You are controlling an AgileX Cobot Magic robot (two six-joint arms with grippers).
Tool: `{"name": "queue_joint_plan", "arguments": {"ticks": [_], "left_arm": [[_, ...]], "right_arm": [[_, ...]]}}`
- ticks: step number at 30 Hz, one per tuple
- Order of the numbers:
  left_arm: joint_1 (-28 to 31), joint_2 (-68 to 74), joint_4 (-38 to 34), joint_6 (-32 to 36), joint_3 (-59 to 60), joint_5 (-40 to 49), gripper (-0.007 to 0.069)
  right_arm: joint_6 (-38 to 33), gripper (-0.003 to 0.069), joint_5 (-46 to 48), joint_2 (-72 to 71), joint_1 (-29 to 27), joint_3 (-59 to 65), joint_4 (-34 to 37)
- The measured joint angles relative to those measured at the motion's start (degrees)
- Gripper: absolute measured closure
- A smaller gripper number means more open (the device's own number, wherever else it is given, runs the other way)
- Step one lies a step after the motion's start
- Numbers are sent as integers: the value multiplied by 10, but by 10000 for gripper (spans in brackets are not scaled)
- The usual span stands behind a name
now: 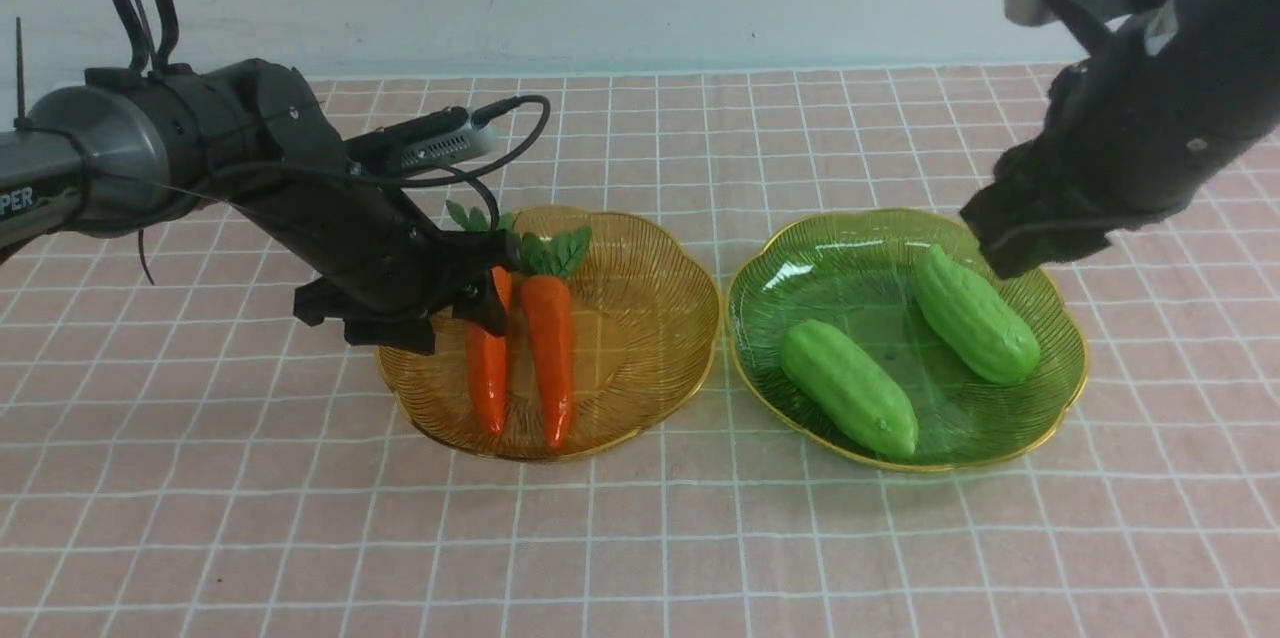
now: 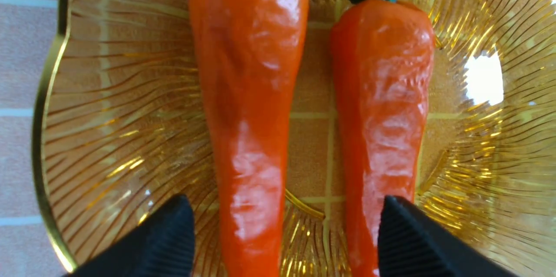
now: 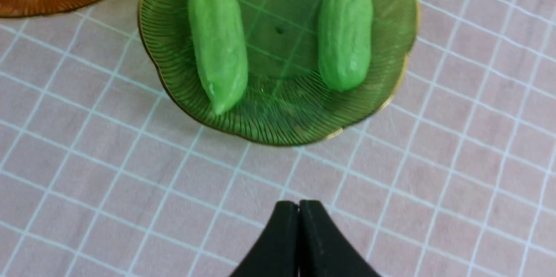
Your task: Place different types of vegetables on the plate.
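Note:
Two orange carrots with green tops, one (image 1: 487, 373) and the other (image 1: 551, 348), lie side by side on the amber plate (image 1: 650, 318). My left gripper (image 1: 478, 303) is open low over their thick ends. In the left wrist view one carrot (image 2: 249, 73) lies between the fingers and the other (image 2: 382, 94) sits under one fingertip (image 2: 404, 233). Two light-green gourds (image 1: 848, 388) (image 1: 975, 314) lie on the green plate (image 1: 860, 268). My right gripper (image 1: 1005, 248) is shut and empty, held above that plate's far right rim. It also shows in the right wrist view (image 3: 299, 207).
The two glass plates sit side by side, nearly touching, on a pink checked tablecloth (image 1: 640, 538). A pale wall stands behind the table. In the right wrist view both gourds (image 3: 218, 42) (image 3: 344, 29) lie apart on the green plate (image 3: 282, 116).

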Motion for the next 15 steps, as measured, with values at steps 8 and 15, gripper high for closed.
{"name": "queue_joint_plan", "arguments": {"ticks": [8, 15], "left_arm": [[0, 1, 3, 1, 0, -1, 110], [0, 1, 4, 2, 0, -1, 121]], "right_arm": [[38, 674, -391, -266, 0, 371, -13], [38, 676, -601, -292, 0, 452, -18]]}}
